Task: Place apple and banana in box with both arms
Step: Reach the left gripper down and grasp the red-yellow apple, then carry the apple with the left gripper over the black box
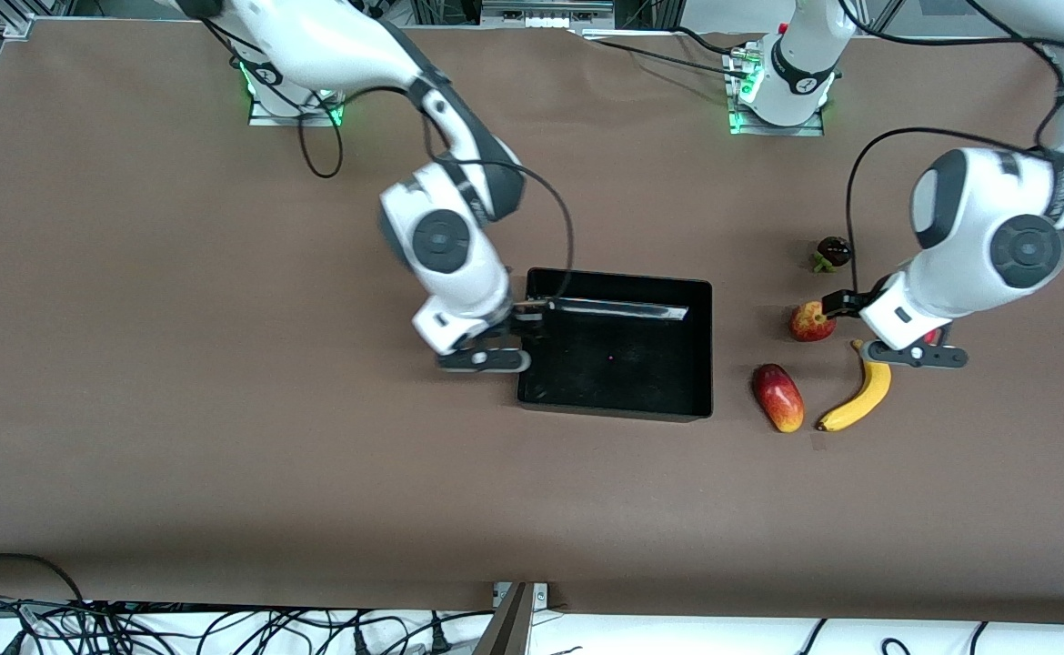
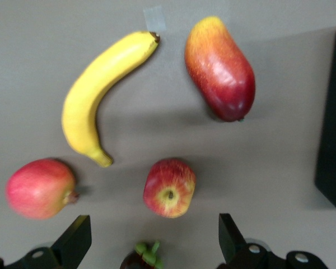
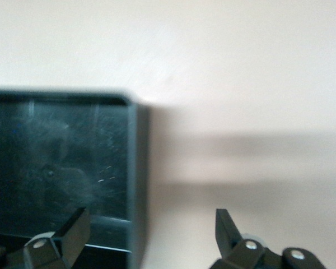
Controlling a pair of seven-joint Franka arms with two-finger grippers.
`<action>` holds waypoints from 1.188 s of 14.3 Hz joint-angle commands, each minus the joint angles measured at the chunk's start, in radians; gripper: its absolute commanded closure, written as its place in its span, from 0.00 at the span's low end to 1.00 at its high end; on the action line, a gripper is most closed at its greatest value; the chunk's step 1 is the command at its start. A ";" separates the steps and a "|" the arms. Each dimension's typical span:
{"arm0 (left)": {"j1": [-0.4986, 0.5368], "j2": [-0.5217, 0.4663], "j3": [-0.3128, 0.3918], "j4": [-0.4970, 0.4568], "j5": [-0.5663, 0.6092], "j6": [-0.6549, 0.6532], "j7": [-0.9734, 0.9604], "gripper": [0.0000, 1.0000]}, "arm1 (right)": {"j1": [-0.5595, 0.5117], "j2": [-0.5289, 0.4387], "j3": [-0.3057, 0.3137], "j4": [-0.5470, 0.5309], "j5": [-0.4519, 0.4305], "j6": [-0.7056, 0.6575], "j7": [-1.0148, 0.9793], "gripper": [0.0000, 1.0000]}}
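Banana [image 2: 95, 95], smooth curved yellow, apparently unblemished

Looks like a robotics lab: two white arms [image 1: 441, 246] bolted to a brown-covered table [image 1: 177, 364], with loose cables [image 1: 132, 628] along its edge.

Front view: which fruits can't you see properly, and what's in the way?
- Pinkish round fruit: front view, almost wholly hidden under the left arm; only a red sliver shows. Left wrist view shows it whole.
- Banana: front view, its farther tip is covered by the left tool.
- Apple: front view, one side is covered by the left arm's black part.
- Dark fruit: left wrist view, cut off by the picture's edge.
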 commanded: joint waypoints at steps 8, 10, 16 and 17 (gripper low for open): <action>0.033 0.067 -0.004 -0.293 -0.007 0.480 0.033 0.00 | -0.304 -0.374 -0.102 -0.084 0.006 -0.414 -0.450 0.00; 0.033 0.086 -0.004 -0.292 -0.007 0.500 0.033 0.00 | -0.306 -0.469 -0.154 -0.183 0.005 -0.419 -0.504 0.00; 0.022 0.084 -0.006 -0.273 -0.007 0.473 0.035 0.79 | -0.350 -0.651 -0.164 -0.366 -0.062 -0.418 -0.546 0.00; 0.022 0.061 -0.008 -0.258 -0.007 0.445 0.035 0.79 | -0.362 -0.665 -0.148 -0.378 -0.087 -0.419 -0.547 0.00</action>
